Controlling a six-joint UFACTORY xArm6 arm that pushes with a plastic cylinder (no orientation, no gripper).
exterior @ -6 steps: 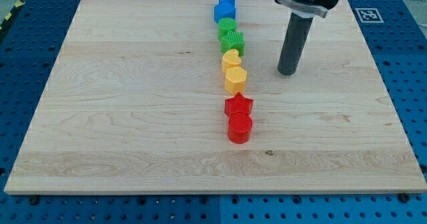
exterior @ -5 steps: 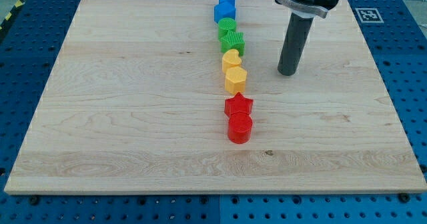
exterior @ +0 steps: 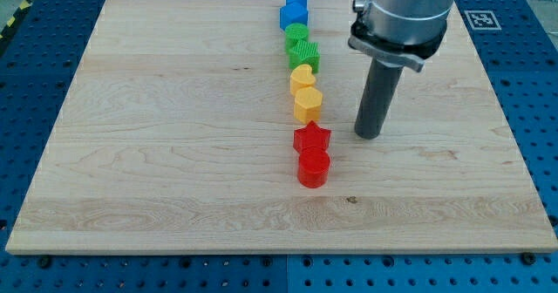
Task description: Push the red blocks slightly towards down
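— On the surface (exterior: 174, 153), what lay there?

— A pale wooden board it was, resting on a blue perforated bench (exterior: 540, 110), with a black-and-white marker (exterior: 481, 19) by the view's top right corner. Down the middle ran a column of blocks: two blue blocks (exterior: 295, 9) at the view's top, two green blocks (exterior: 302, 49) below them, then two yellow blocks (exterior: 305, 92), one heart-shaped. After a small gap came the red star block (exterior: 312, 139), touching the rounder red block (exterior: 313, 167) beneath it.

— And how did you stand?

— My rod came down almost upright from the grey collar at the view's top. My tip (exterior: 370, 135) sat on the wood to the view's right of the column, level with the red star block, near it but apart. It touched no block.

— Your jaws?

— I carried no jaws, only that rod, so none could be open or closed.
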